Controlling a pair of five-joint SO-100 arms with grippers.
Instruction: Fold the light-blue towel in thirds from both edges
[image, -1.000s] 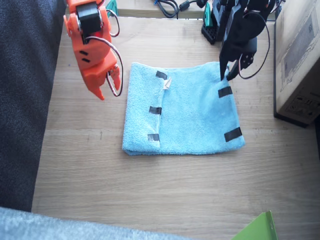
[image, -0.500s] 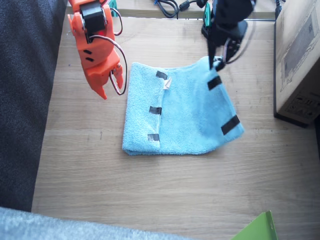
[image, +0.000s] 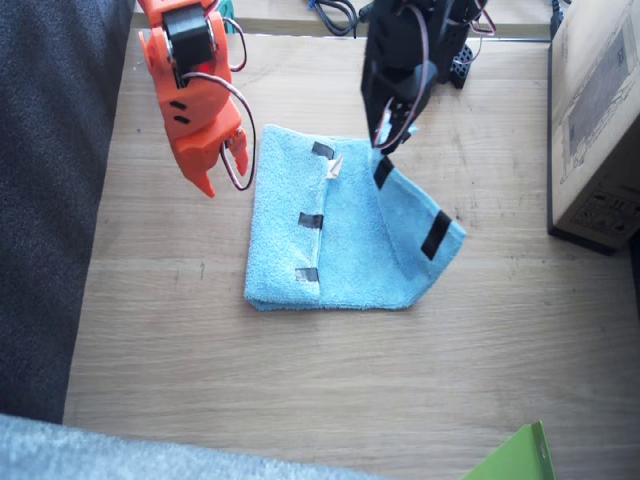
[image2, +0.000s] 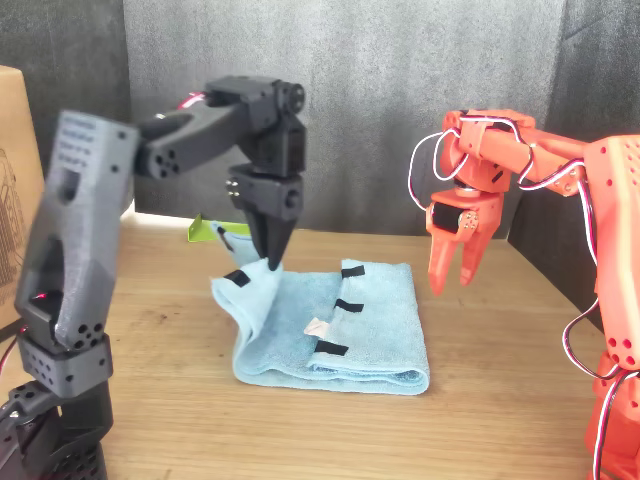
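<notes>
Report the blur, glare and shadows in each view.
Fixed view: the left gripper is slightly motion-blurred, and bright glare washes the table's far edge. Front view: the near black arm segment is blurred, and the light-blue towel stays sharp with soft shadows.

Soft daylight lit the wooden table (image: 330, 380) evenly, with faint shadows. The left arm (image2: 80, 250) blurred in the front view's near foreground, while a bright strip glowed behind the left gripper (image2: 272, 262).
</notes>
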